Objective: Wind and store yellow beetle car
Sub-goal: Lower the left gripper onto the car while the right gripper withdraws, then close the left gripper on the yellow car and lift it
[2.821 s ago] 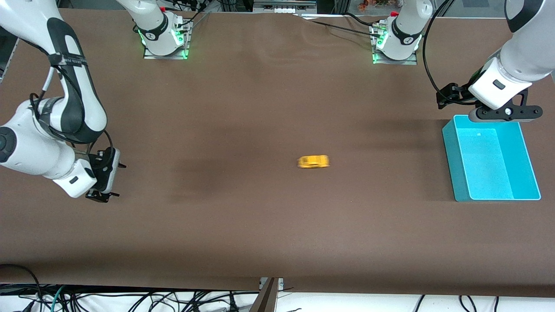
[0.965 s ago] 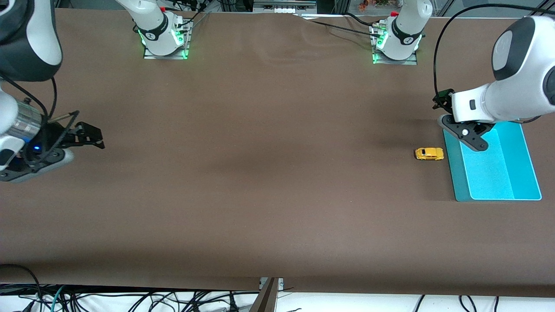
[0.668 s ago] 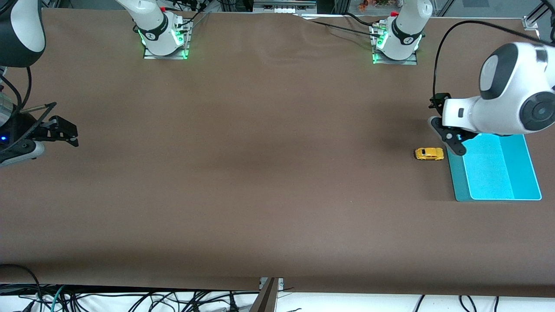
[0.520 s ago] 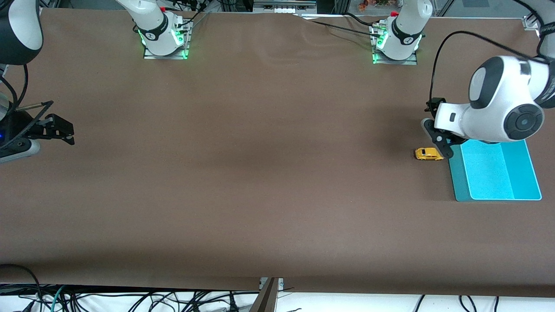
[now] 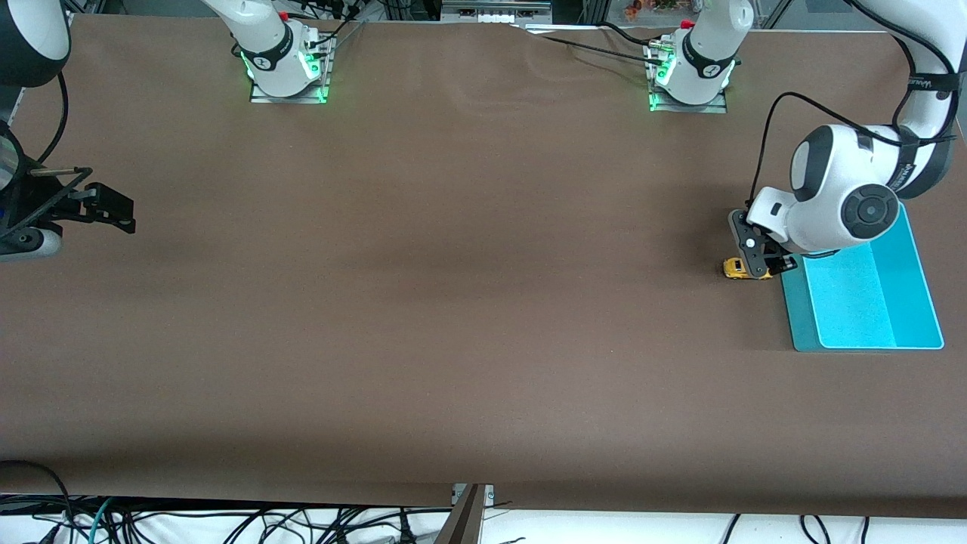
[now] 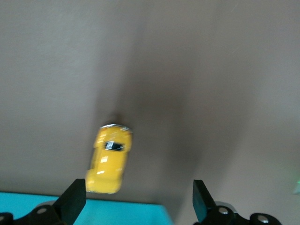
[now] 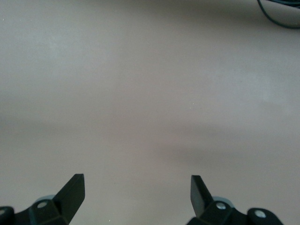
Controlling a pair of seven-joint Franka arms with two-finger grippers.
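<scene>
Car: yellow beetle car [image 5: 736, 268] on the brown table [image 5: 453, 302], just beside the cyan bin [image 5: 861, 302], at the bin's 9 o'clock in the front view, near the left arm's end of the table.
Car, pose: upright on its wheels, lengthwise along the table; in the left wrist view the car [image 6: 108, 158] shows its roof and a dark window.
Car, contact: nothing grips it; partly hidden by the left gripper in the front view.
Bin: open-topped, nothing seen inside; its wall next to the car shows as a cyan strip [image 6: 93, 211] in the left wrist view, just beside one end of the car.
Left gripper: [image 5: 758, 261] low over the car, pointing down at the table; in its wrist view [image 6: 138, 206] the fingers are spread wide and released, with the car nearer one fingertip [image 6: 72, 201] than the other.
Left arm: reaches from its base at 1 o'clock in the front view, wrist above the bin's edge.
Right gripper: [image 5: 121, 215] over bare table at the right arm's end, at 9 o'clock in the front view, well apart from the car; the arm waits.
Right gripper, fingers: [image 7: 136, 194] spread wide, grasping nothing, only brown table between them.
</scene>
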